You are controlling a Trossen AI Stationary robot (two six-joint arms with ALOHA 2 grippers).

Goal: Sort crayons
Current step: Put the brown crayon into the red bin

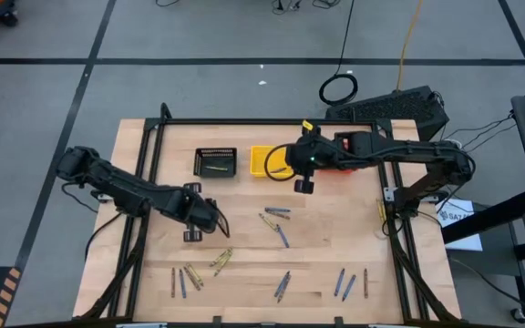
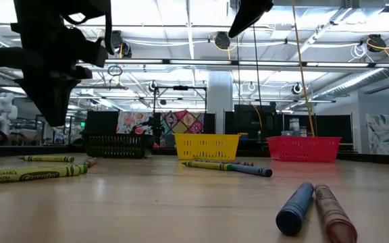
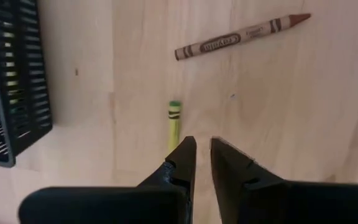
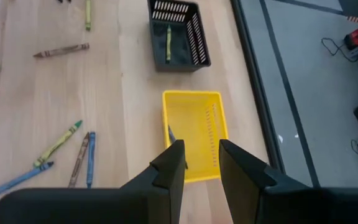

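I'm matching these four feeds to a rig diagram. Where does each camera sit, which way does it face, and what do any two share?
High view: overhead, straight down on the table; both arms show.
Low view: table-top height, level toward three baskets; arms hang from above.
Left wrist view: above the wood, down past the left gripper, fingers slightly apart.
Right wrist view: down past the right gripper, open over the yellow basket.
Shared: the black basket shows in both wrist views.

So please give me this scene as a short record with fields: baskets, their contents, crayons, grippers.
baskets: black basket, yellow basket, red basket, in a row
black basket contents: one olive-yellow crayon
loose crayons: scattered on the table
left gripper: jaws slightly apart, empty, over a yellow crayon
right gripper: open, empty, above yellow basket
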